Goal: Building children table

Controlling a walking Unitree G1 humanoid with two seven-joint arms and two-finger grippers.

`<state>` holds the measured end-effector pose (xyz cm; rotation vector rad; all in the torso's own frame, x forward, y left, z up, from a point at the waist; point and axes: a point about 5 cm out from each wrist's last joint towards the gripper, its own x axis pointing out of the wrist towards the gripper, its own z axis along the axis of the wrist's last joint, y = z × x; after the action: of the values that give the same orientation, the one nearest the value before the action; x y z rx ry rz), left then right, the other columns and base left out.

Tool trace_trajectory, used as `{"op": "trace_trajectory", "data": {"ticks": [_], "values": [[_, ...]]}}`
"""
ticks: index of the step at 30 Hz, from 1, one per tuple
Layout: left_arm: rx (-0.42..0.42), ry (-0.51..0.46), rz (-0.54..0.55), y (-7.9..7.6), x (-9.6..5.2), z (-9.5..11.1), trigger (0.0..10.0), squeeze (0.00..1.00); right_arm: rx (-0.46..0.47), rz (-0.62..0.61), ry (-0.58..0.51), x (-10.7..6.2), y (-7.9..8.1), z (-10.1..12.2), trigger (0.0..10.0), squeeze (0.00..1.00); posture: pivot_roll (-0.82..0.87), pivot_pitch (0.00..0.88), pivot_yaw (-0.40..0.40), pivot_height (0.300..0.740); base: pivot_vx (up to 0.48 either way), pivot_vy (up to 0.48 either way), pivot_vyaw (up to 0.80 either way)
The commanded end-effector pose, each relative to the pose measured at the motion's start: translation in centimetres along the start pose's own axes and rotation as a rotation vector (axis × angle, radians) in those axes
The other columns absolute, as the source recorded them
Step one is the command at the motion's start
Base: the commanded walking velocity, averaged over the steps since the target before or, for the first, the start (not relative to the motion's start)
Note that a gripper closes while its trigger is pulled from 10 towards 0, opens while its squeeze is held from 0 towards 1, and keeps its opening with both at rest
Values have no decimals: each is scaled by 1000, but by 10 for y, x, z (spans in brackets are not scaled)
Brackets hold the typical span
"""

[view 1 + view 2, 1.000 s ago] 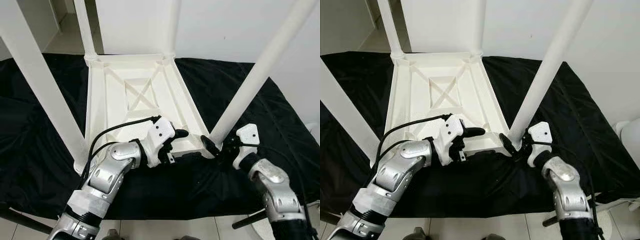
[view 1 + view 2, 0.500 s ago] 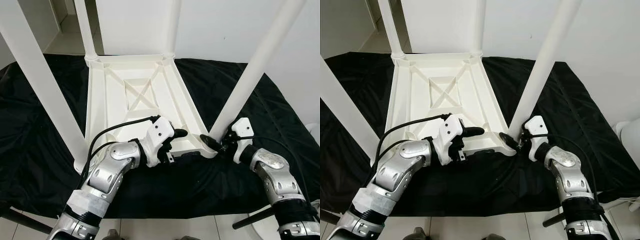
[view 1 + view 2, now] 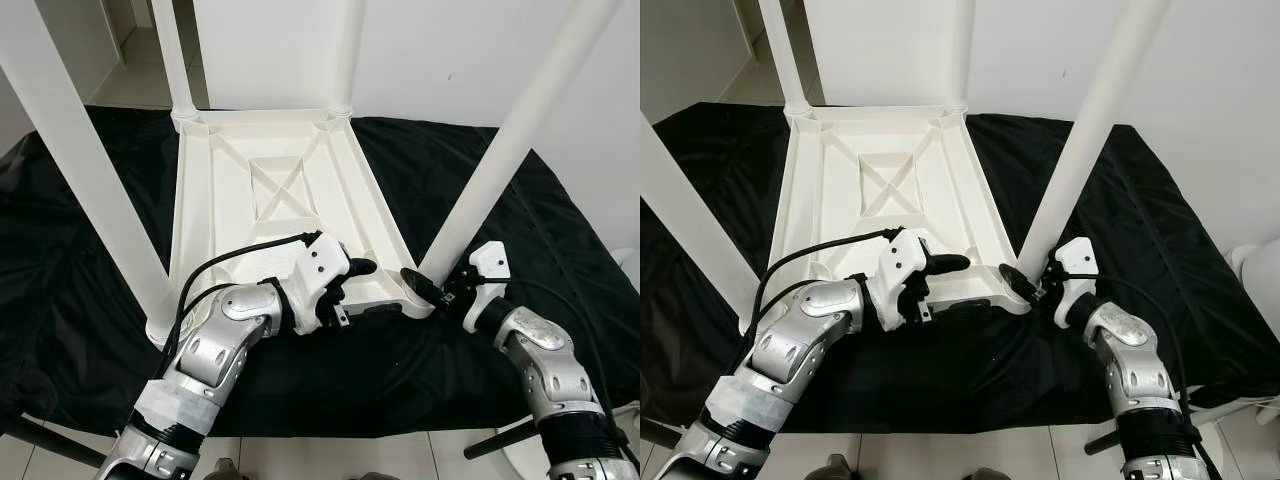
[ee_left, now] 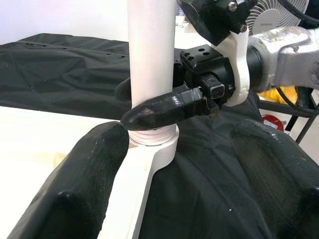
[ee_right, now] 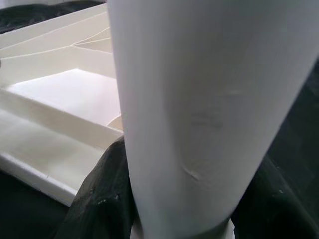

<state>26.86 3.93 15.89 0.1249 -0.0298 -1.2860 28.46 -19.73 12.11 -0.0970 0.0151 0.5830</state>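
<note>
Black cloth [image 3: 80,300] covers the whole work surface, with a white wall behind it and a strip of pale tile floor at the near edge, so that's my backdrop. On it sits the white kids' table top [image 3: 280,200], flipped upside down so I'm looking at the ribbed underside with the X brace in the middle. All four legs are standing up from the corners, but every one of them is cut off by the top of the frame, so I can't see their ends. Going left to right: the near-left leg [image 3: 85,175] looms big at the near-left corner, and the far-left leg [image 3: 172,55] and far-right leg [image 3: 345,55] stand at the back. My left gripper [image 3: 350,285] hovers at the near edge of the top, fingers spread wide with nothing between them; from the left wrist cam the two pads [image 4: 79,189] are just blurry black blobs framing the corner socket. Further right, the near-right leg [image 3: 500,170] rises from its socket, and my right gripper [image 3: 425,288] has its fingers wrapped around the base of it. The right wrist cam is mostly out-of-focus white leg [image 5: 199,114], so the contact itself is hard to make out there.
</note>
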Motion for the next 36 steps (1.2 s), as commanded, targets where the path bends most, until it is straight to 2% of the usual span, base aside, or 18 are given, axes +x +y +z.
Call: {"op": "trace_trajectory", "data": {"ticks": [1,2,3,4,6,10,12,13,14,15,16,17,18,23,26,27,28,36], "values": [[4,-5,16,-2,2,1,10000,0,26,-83,2,2,6,-4,10000,0,34,0,-62,740,0,0,0],[3,-4,15,-3,2,0,10000,0,41,-177,-10,3,9,-3,10000,0,35,0,-64,740,0,0,0],[3,-4,15,-3,2,0,10000,0,41,-177,-10,3,9,-3,10000,0,35,0,-64,740,0,0,0],[2,-4,14,-4,2,0,10000,0,52,-238,-16,3,12,-3,10000,0,35,0,-66,740,0,0,0],[1,-2,12,-6,2,-1,10000,0,79,-385,-22,4,23,-5,10000,0,36,0,-69,740,0,0,0],[0,-1,12,-6,1,-2,10000,0,87,-429,-21,4,26,-6,10000,0,36,0,-69,740,0,0,0],[-1,1,11,-7,1,-3,10000,0,122,-566,-8,3,38,-11,10000,0,35,0,-70,740,0,0,0],[-1,1,11,-7,1,-3,10000,0,122,-566,-8,3,38,-11,10000,0,35,0,-70,740,0,0,0],[-1,2,8,-7,1,-3,10000,0,150,-651,0,5,47,-14,10000,0,34,0,-69,740,0,0,0],[-1,2,8,-7,1,-3,10000,0,150,-651,0,5,47,-14,10000,0,34,0,-69,740,0,0,0],[-1,3,6,-7,1,-3,10000,0,163,-712,3,6,54,-14,10000,0,35,0,-69,740,0,0,0],[-1,3,6,-7,1,-3,10000,0,163,-712,3,6,54,-14,10000,0,35,0,-69,740,0,0,0],[-2,4,2,-7,1,-3,10000,0,191,-742,0,12,65,-12,10000,0,32,0,-62,740,0,0,0],[-2,5,0,-8,1,-3,10000,0,188,-744,0,14,68,-10,10000,0,30,0,-63,740,0,0,0],[-1,7,-4,-8,1,-3,10000,0,174,-761,6,10,64,-9,10000,0,28,0,-64,740,0,0,0],[-1,6,-5,-8,1,-3,10000,0,173,-772,3,7,61,-9,10000,686,29,0,-65,740,0,0,0],[0,5,-4,-8,2,-3,10000,0,179,-761,-9,6,60,-8,10000,1000,30,0,-68,740,0,0,0],[-2,4,0,-8,2,-3,10000,0,179,-652,-106,-2,54,4,10000,1000,31,0,-71,740,0,0,0]]}}
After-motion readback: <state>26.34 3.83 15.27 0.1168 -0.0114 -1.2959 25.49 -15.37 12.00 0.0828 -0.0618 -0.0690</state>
